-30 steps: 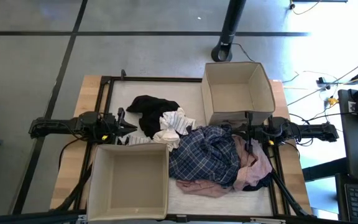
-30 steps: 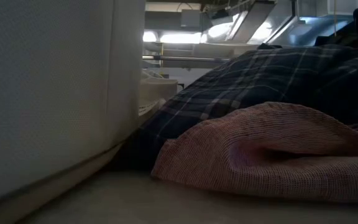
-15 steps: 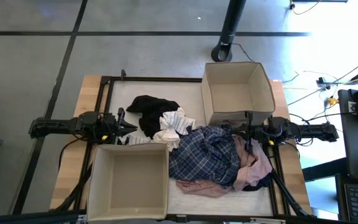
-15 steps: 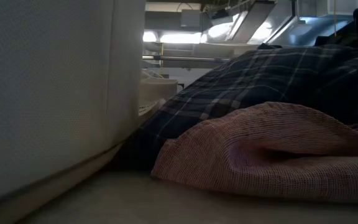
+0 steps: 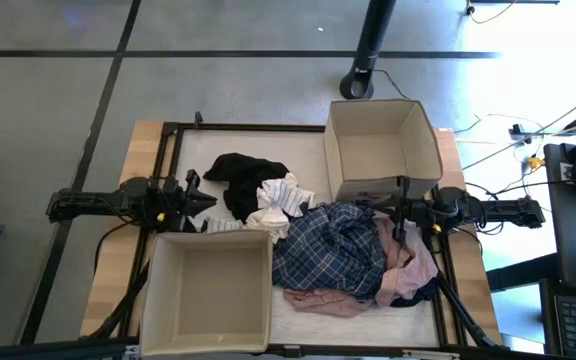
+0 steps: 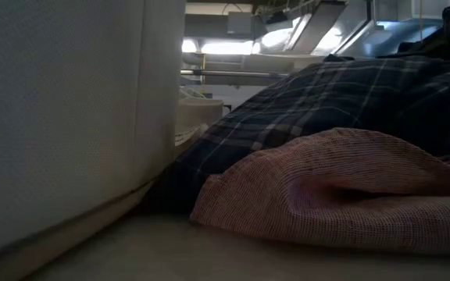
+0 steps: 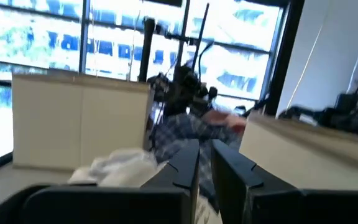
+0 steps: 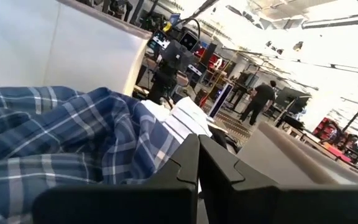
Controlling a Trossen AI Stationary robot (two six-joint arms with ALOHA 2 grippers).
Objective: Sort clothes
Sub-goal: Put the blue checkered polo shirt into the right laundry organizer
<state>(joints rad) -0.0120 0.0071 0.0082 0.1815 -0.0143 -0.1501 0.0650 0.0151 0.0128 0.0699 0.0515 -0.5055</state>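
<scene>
Left gripper (image 5: 211, 203), at the left-centre of the high view, sits just off the edge of the pile; its wrist view shows the two fingers (image 7: 182, 167) nearly together with only a thin gap and nothing between them, so it is empty. Right gripper (image 5: 390, 210), right of centre, is held up in the air above the far edge of the pile with its fingers pressed closed, also empty. Between the two lies the heap: black garment (image 5: 243, 177) upper left of it, small white piece (image 5: 273, 207) and striped piece (image 5: 224, 227) next to that, blue plaid shirt (image 5: 333, 250) across the middle, pink garment (image 5: 406, 262) underneath toward the lower right. One beige box (image 5: 383, 148) stands upper right, the other box (image 5: 208, 290) lower left, both apparently empty, so sorting looks not yet started. Judgement: the next pick calls for opening the fingers before reaching in. Best first target is a loose top item such as the white piece, pinched at a raised fold. Risk: the shirt overlaps the pink garment, so lifting one may drag the other; lift slowly and clear of the box rim.
</scene>
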